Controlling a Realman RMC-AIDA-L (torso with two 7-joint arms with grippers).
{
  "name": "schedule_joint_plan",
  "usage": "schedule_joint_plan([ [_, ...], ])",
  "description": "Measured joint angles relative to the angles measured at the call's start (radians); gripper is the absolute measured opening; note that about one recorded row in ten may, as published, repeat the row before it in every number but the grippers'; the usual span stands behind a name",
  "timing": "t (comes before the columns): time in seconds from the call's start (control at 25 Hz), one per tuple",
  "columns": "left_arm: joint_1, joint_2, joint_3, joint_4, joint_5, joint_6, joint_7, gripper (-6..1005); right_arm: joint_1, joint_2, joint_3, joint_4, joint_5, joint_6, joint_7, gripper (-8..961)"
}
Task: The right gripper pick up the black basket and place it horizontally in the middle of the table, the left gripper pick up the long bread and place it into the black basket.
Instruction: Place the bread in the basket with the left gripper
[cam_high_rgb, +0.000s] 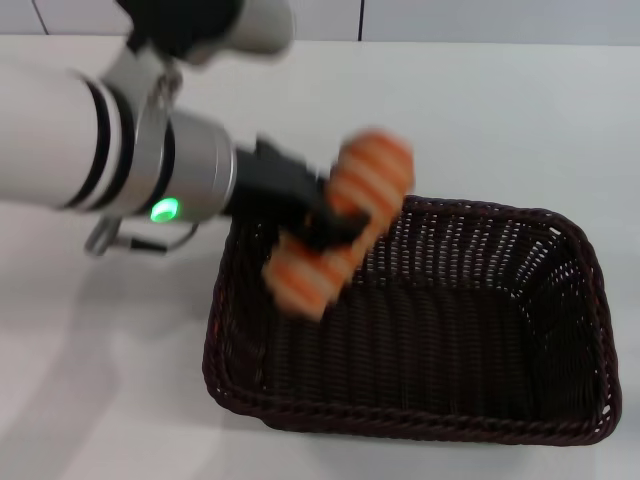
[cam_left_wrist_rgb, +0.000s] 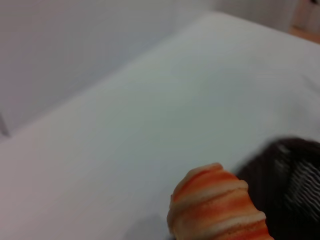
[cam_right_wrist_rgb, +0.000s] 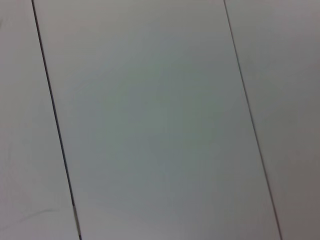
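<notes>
The black basket (cam_high_rgb: 420, 320) lies lengthwise on the white table (cam_high_rgb: 480, 110), right of centre. My left gripper (cam_high_rgb: 330, 225), on the white arm with a green light, is shut on the long bread (cam_high_rgb: 345, 220) around its middle. It holds the orange and cream loaf tilted in the air above the basket's left end. In the left wrist view one end of the bread (cam_left_wrist_rgb: 217, 205) shows close up, with a corner of the basket (cam_left_wrist_rgb: 290, 185) beside it. My right gripper is out of view.
The table stretches bare to the left and behind the basket. A pale wall with dark seams (cam_right_wrist_rgb: 55, 125) fills the right wrist view.
</notes>
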Motion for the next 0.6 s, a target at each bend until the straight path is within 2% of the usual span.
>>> schedule_joint_plan([
  [0.12, -0.005, -0.001, -0.002, 0.060, -0.036, -0.046, 0.031, 466, 0.007, -0.001, 0.000, -0.002, -0.001, 0.000, 0.000, 808],
  [0.24, -0.013, -0.002, -0.008, 0.107, -0.044, -0.044, 0.036, 502, 0.013, -0.002, 0.000, -0.003, -0.009, 0.000, 0.000, 808],
  [0.44, -0.019, -0.001, -0.019, 0.118, -0.071, -0.043, 0.048, 561, 0.015, -0.002, -0.001, -0.005, -0.013, 0.000, 0.000, 807],
  [0.6, -0.036, 0.000, -0.043, 0.129, -0.075, -0.045, 0.050, 700, 0.014, -0.002, -0.002, -0.005, -0.014, 0.000, 0.000, 806],
])
